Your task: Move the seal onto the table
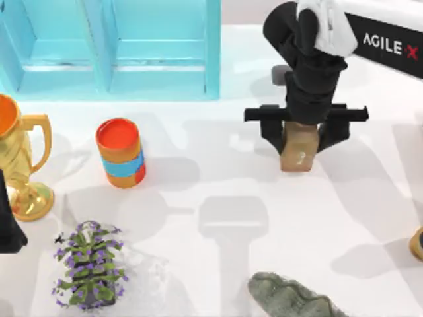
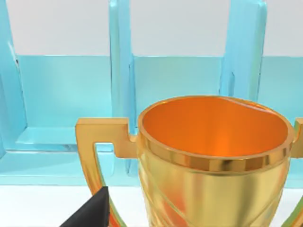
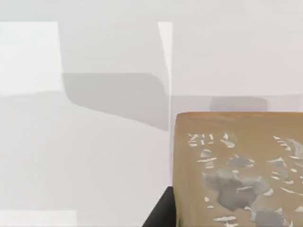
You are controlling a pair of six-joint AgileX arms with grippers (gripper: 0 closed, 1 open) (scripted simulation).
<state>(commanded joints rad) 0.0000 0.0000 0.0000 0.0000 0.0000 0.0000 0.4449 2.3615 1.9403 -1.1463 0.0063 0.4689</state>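
My right gripper [image 1: 301,135] pinches the seal [image 1: 298,149] between its fingers, over the white worktop [image 1: 344,218] to the right of the orange cup [image 1: 121,152]. My left arm sits parked beside the gold trophy [image 1: 20,165]; I cannot tell its gripper's state.

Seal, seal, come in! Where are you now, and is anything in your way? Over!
Right gripper shut on the seal, over the table. Left gripper parked by the gold trophy. Nothing beneath the seal.
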